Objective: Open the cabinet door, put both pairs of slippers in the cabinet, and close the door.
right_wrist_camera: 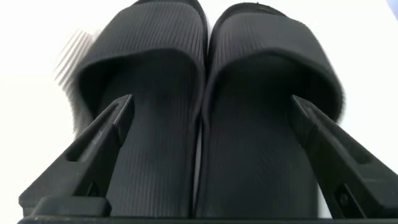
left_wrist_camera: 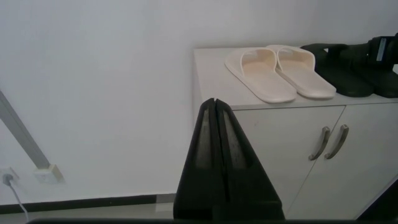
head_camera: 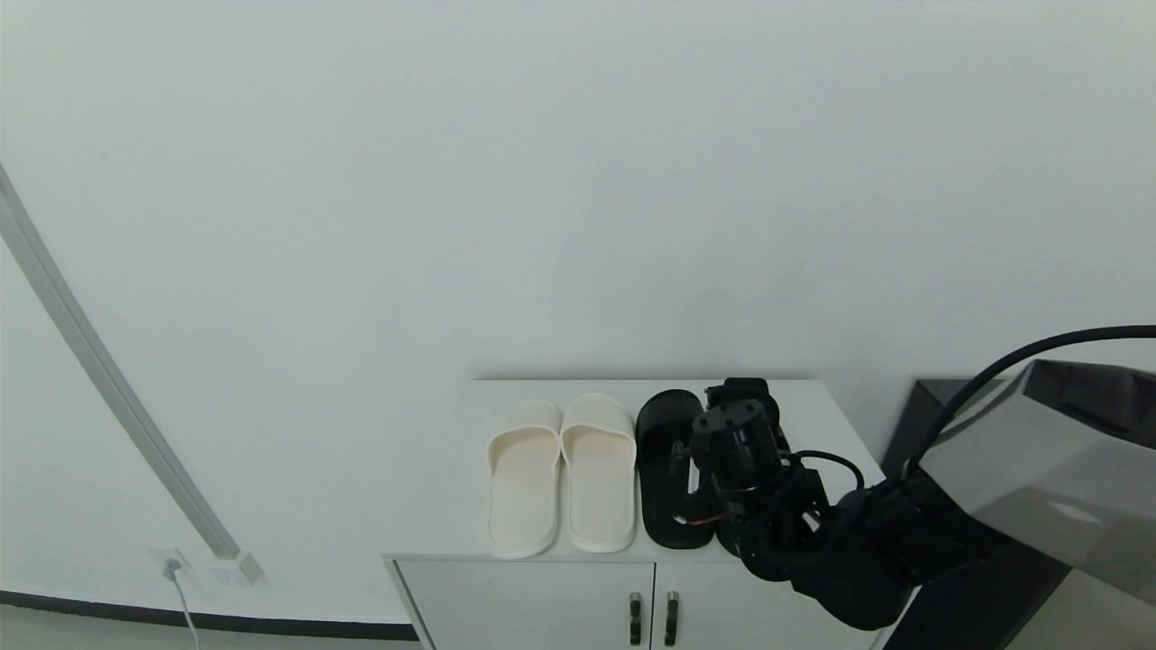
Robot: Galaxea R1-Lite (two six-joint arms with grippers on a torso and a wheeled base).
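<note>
Progress: nothing finished as far as shown; cabinet doors point(head_camera: 528, 603) shut, both pairs on the cabinet top, lower centre of the head view.
Left to do: opening a door, stowing both pairs, closing.
White slippers point(head_camera: 560, 474): side by side, just left of the black pair.
Black slippers point(head_camera: 666, 469): right of the white pair, partly under the arm.
Right gripper point(right_wrist_camera: 211, 106): spread wide, at the black slippers, one finger over each; contact unclear.
Left gripper point(left_wrist_camera: 215, 109): pressed together, empty, well apart from the slippers.

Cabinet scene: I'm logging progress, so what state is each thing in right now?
Doors: shut.
White slippers: side by side on the cabinet top.
Black slippers: on the cabinet top, one finger of the right gripper over each.
Right gripper: open, not yet closed on anything.
Left gripper: shut, empty.
</note>
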